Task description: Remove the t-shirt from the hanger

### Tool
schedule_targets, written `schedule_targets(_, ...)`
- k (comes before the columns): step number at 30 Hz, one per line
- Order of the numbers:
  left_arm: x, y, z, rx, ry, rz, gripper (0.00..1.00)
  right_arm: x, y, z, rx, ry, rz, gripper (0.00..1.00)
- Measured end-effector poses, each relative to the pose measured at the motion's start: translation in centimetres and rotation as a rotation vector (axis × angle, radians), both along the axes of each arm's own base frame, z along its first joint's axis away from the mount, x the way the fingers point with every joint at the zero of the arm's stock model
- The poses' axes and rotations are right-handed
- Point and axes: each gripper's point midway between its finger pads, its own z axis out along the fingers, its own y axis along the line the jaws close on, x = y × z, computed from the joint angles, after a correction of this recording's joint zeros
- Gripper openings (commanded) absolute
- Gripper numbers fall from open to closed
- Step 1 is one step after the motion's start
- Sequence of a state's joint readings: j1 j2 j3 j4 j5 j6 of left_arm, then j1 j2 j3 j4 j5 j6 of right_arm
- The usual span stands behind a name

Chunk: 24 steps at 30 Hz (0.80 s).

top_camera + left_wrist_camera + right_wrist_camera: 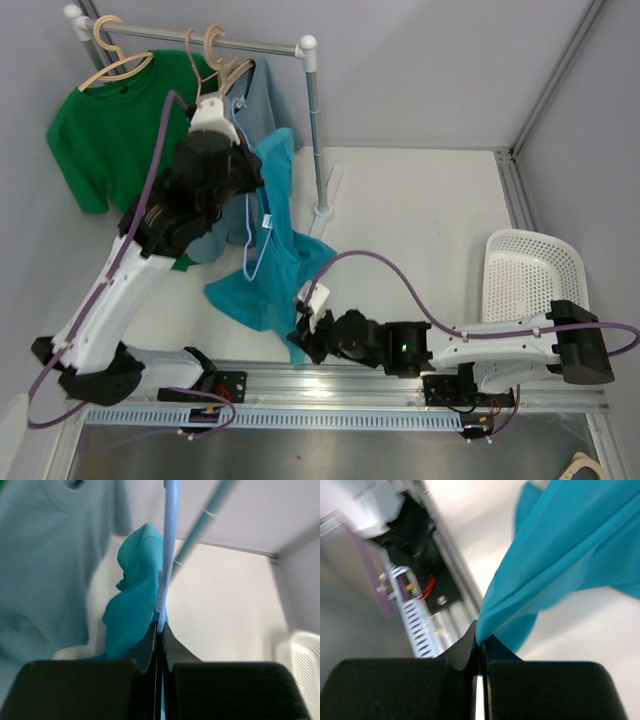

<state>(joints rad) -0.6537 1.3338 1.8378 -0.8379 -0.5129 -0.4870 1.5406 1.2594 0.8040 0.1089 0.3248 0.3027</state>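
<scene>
A teal t-shirt (282,265) hangs half off a thin light-blue hanger (251,243) and trails down onto the table. My left gripper (243,185) is shut on the hanger's wire; in the left wrist view the hanger (168,555) rises straight out of the closed gripper (160,627), with the teal shirt (131,605) bunched just left of it. My right gripper (303,338) is low near the front rail and shut on the shirt's lower edge. In the right wrist view the cloth (570,555) stretches up and right from the gripper (480,640).
A clothes rack (314,130) stands at the back left. It holds a green t-shirt (105,135) on a wooden hanger and a grey-blue t-shirt (262,105), which is close to my left arm (45,570). A white basket (530,275) sits at the right. The metal front rail (455,580) is right by my right gripper.
</scene>
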Motion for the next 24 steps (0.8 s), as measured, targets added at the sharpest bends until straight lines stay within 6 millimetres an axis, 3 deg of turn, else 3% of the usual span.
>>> schedule_targets(2, -3.2, -0.6, -0.7, -0.035, -0.004, -0.107, 0.01, 2.5, -0.3, 0.4, -0.001, 0.005, -0.048, 0.0)
schedule_targets(4, -7.7, -0.7, -1.5, -0.075, -0.002, -0.245, 0.01, 5.4, -0.7, 1.2, 0.008, 0.005, -0.104, 0.0)
schedule_targets(7, -12.7, 0.8, 0.3, -0.145, -0.05, -0.364, 0.01, 9.9, -1.5, 3.2, 0.037, -0.002, -0.186, 0.0)
schedule_targets(10, -16.3, 3.1, 1.7, -0.19, -0.093, -0.407, 0.01, 14.0, -2.2, 5.3, 0.068, -0.006, -0.257, 0.0)
schedule_targets(12, -17.8, 4.3, 0.8, -0.188, -0.082, -0.412, 0.01, 16.4, -2.3, 6.1, 0.08, -0.007, -0.299, 0.0)
schedule_targets(14, -18.8, 5.3, -0.8, -0.169, -0.046, -0.406, 0.01, 17.9, -2.2, 5.6, 0.066, 0.0, -0.321, 0.0)
schedule_targets(17, -19.9, 7.1, -3.3, -0.129, 0.016, -0.362, 0.01, 18.9, -1.2, 2.7, 0.003, 0.043, -0.322, 0.24)
schedule_targets(18, -20.1, 7.9, -3.8, -0.12, 0.024, -0.339, 0.01, 19.2, -0.5, 0.5, -0.053, 0.066, -0.313, 0.46)
schedule_targets(19, -20.3, 8.5, -4.0, -0.113, 0.024, -0.318, 0.01, 19.3, -0.2, -0.3, -0.068, 0.081, -0.313, 0.62)
schedule_targets(21, -20.4, 9.9, -4.0, -0.101, 0.01, -0.264, 0.01, 19.6, 0.9, -4.2, -0.162, 0.137, -0.302, 0.99)
schedule_targets(24, -20.1, 12.3, -3.1, -0.081, -0.039, -0.165, 0.01, 19.7, 2.4, -10.0, -0.291, 0.204, -0.281, 1.0)
